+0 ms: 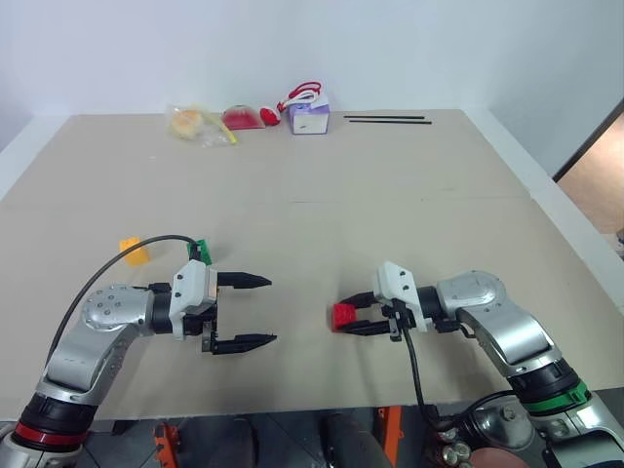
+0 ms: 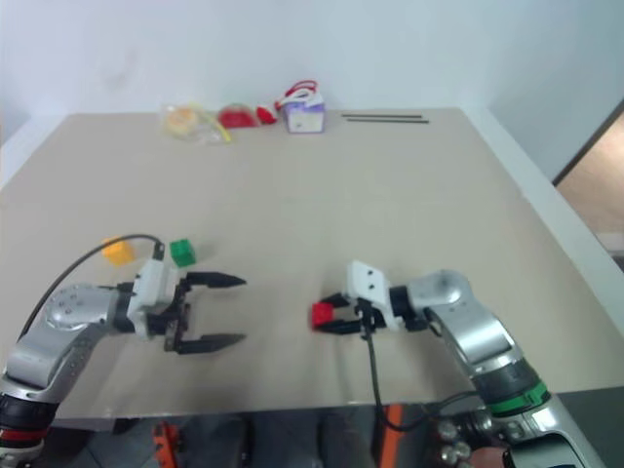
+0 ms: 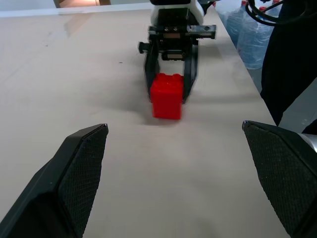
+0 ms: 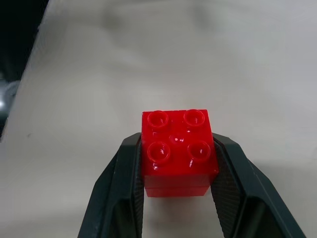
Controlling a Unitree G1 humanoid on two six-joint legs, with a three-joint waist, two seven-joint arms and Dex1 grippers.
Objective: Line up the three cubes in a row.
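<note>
The red cube sits low over the tan table near its front edge, studs up. My right gripper is shut on it, one black finger pressed against each side. The left wrist view shows the same red cube straight ahead between those fingers. My left gripper is open and points right toward the red cube, a hand's width away from it, with nothing between its fingers. The green cube lies just behind the left wrist. The yellow-orange cube lies a little further left.
At the table's far edge lie a purple-and-white box, a red object, a clear bag with something yellow and two thin black sticks. The table's right edge has a white strip along it.
</note>
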